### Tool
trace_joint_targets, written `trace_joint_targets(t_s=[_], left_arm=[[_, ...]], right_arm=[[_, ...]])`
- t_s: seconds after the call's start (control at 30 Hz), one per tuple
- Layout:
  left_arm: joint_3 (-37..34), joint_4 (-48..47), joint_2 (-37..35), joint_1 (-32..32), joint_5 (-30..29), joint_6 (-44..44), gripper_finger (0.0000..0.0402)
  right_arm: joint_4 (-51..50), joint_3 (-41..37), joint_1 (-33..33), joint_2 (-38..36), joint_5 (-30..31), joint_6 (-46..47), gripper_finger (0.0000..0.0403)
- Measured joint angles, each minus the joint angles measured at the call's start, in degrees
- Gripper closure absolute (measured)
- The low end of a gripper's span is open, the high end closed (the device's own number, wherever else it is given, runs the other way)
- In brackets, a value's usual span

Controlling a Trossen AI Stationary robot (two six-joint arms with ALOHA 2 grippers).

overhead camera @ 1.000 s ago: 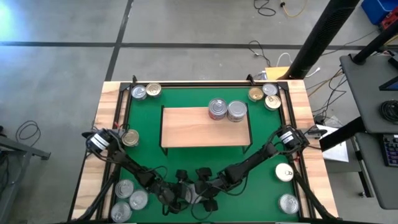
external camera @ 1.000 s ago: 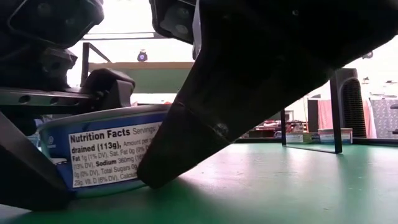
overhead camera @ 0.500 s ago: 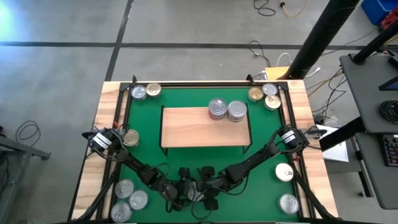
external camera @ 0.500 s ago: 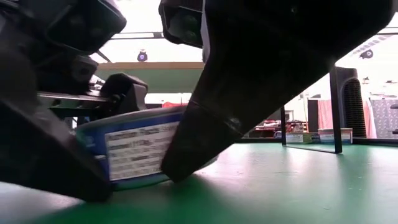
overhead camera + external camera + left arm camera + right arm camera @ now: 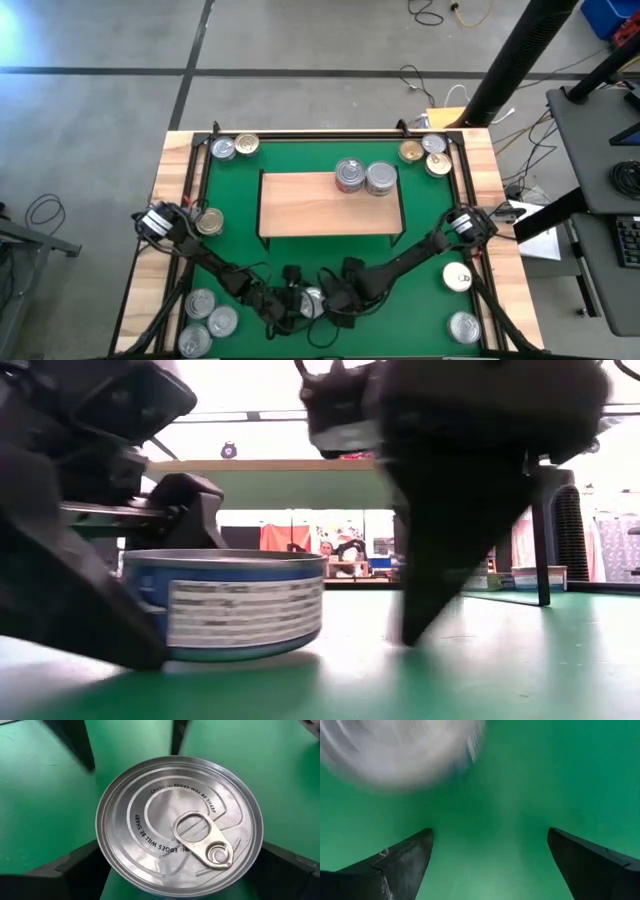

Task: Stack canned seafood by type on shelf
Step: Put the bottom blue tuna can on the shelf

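Note:
A silver tin [image 5: 180, 827] with a ring-pull lid and a blue label [image 5: 225, 605] stands upright on the green mat near the table's near edge [image 5: 313, 297]. My left gripper [image 5: 180, 857] is open around it. My right gripper [image 5: 490, 845] is open and holds nothing. It hangs just to the tin's right [image 5: 345, 288], and its finger [image 5: 450, 540] stands apart from the tin. The wooden shelf [image 5: 330, 210] carries two silver tins [image 5: 365, 177] at its far right part. My left gripper has the tin between its two fingers [image 5: 75, 870], which are at opposite sides of the tin's wall just below the rim [image 5: 101, 852]. They come from above, slanting down. The tin sits level, with its base on the mat [image 5: 235, 652].
Other tins sit around the mat: two in the far left corner [image 5: 233, 147], three in the far right corner [image 5: 428, 154], one by the left edge [image 5: 209, 222], three near left [image 5: 205, 322], two near right [image 5: 460, 300]. The shelf's black legs [image 5: 540, 540] stand beyond.
My right gripper has drawn away from the tin, toward the table's right. My left gripper has shifted slightly rightward, and the tin has moved with it. The tin was tilted and now sits level on the mat.

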Motion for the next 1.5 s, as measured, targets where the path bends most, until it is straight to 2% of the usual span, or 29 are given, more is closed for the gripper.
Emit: trace_joint_targets(t_s=[0.17, 0.33, 0.43, 0.57, 0.67, 0.77, 0.9, 1.0, 1.07, 1.13, 1.2, 1.37, 1.5], left_arm=[[-0.19, -3.96, -2.08, -0.93, 2.51, -4.30, 0.0027], [-0.41, -8.77, -7.96, -1.79, 2.75, -6.81, 0.0027], [0.32, -13.38, -13.31, -2.55, -0.95, -11.35, 0.0027], [1.01, -18.80, -19.53, -3.65, -7.24, -12.65, 0.0027], [3.21, -24.72, -23.39, -3.65, -11.96, -15.12, 0.0027], [5.88, -33.36, -25.65, -2.57, -17.65, -17.24, 0.0027], [10.06, -43.62, -28.40, 1.16, -20.63, -19.80, 0.0027], [10.92, -47.16, -28.93, 5.20, -20.75, -19.96, 0.0027], [11.13, -47.07, -29.10, 7.60, -20.36, -18.76, 0.0027], [11.60, -46.76, -29.07, 9.77, -20.02, -17.99, 0.0026], [11.76, -46.58, -28.76, 11.82, -19.47, -17.29, 0.0024], [11.74, -46.05, -28.08, 17.62, -16.39, -16.56, 0.0022], [11.65, -46.09, -27.44, 21.53, -12.20, -14.80, 0.0020]], right_arm=[[-8.57, 3.28, 2.18, 0.00, -5.91, 11.43, 0.0019], [-11.82, 6.34, 3.93, -0.22, -4.87, 20.20, 0.0019], [-12.33, 7.35, 4.42, -0.79, -4.14, 23.07, 0.0019], [-12.39, 9.04, 4.62, -1.99, -0.79, 25.33, 0.0019], [-12.54, 11.37, 4.14, -3.03, -0.55, 26.25, 0.0019], [-13.33, 14.25, 3.26, -4.67, -0.50, 24.42, 0.0019], [-18.26, 19.01, 1.51, -8.42, 2.17, 19.22, 0.0019], [-18.60, 20.45, -0.02, -12.73, 7.84, 13.20, 0.0019], [-16.74, 20.33, -1.42, -15.59, 13.44, 9.15, 0.0019], [-13.23, 19.42, -3.24, -18.23, 16.49, 5.08, 0.0019], [-9.70, 18.52, -5.61, -20.05, 16.38, 1.12, 0.0019], [-6.28, 16.27, -12.07, -21.46, 10.87, -5.65, 0.0023], [-5.69, 13.34, -16.61, -21.13, 7.08, -8.63, 0.0052]])
